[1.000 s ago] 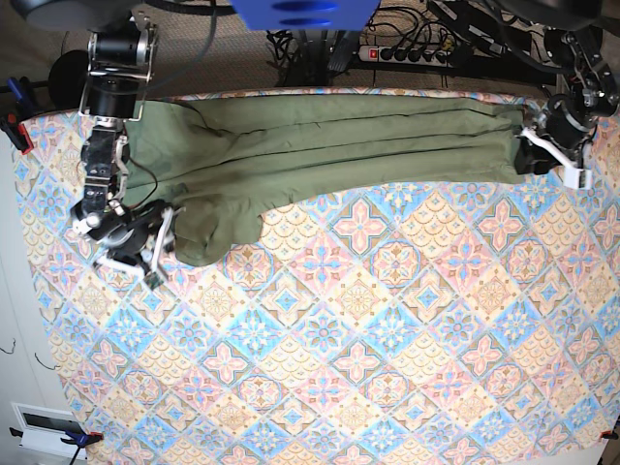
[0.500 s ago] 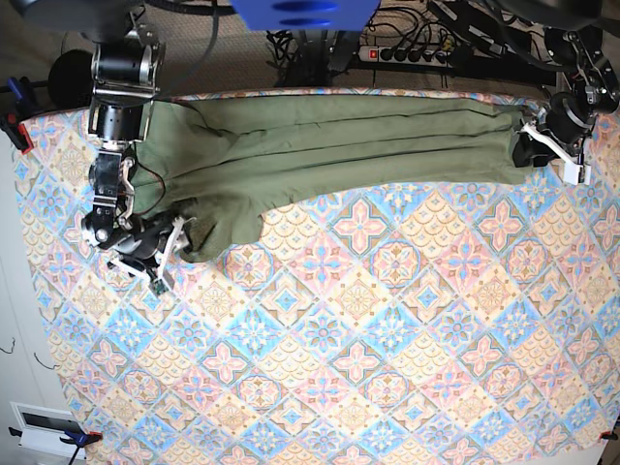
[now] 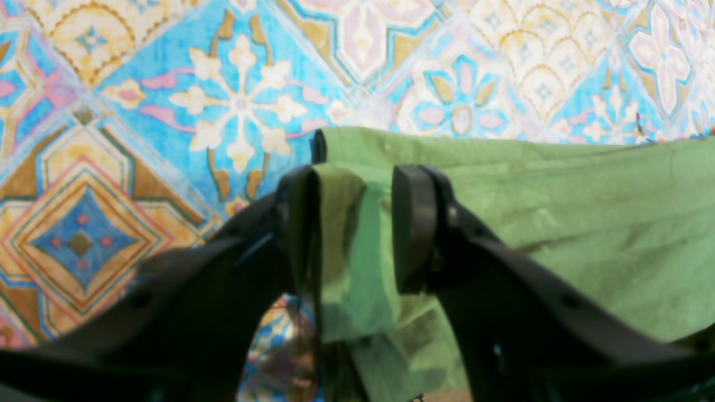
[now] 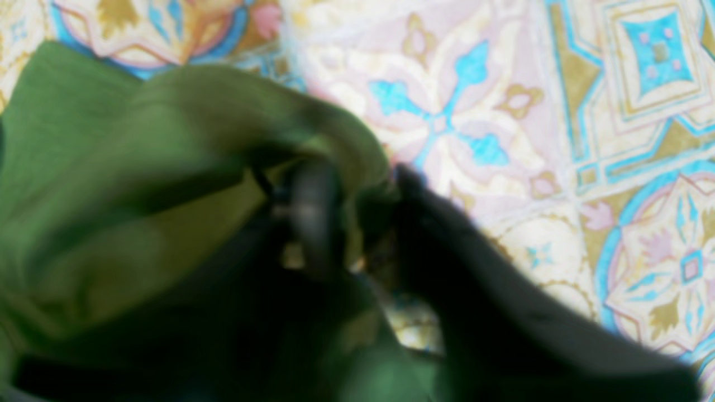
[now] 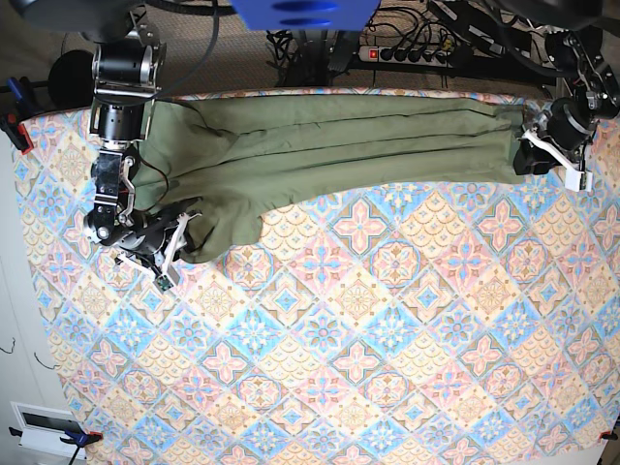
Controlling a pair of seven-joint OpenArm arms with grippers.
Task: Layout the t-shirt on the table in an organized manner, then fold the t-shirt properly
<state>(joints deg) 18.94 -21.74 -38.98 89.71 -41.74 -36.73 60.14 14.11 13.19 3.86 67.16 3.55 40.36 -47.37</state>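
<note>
T-shirt (image 5: 329,145) stretched as a long band along the far edge of the table (image 5: 368,368), long axis running from right gripper (image 5: 167,244) to left gripper (image 5: 544,150), one at each end. Left gripper (image 3: 354,223) over the end of the cloth with partly open jaws. Right gripper (image 4: 357,223) blurred, jaws narrow with cloth draped over them; grip not certain. Loose lobe hanging just beside the right gripper, the nearer arm for spreading it.
</note>
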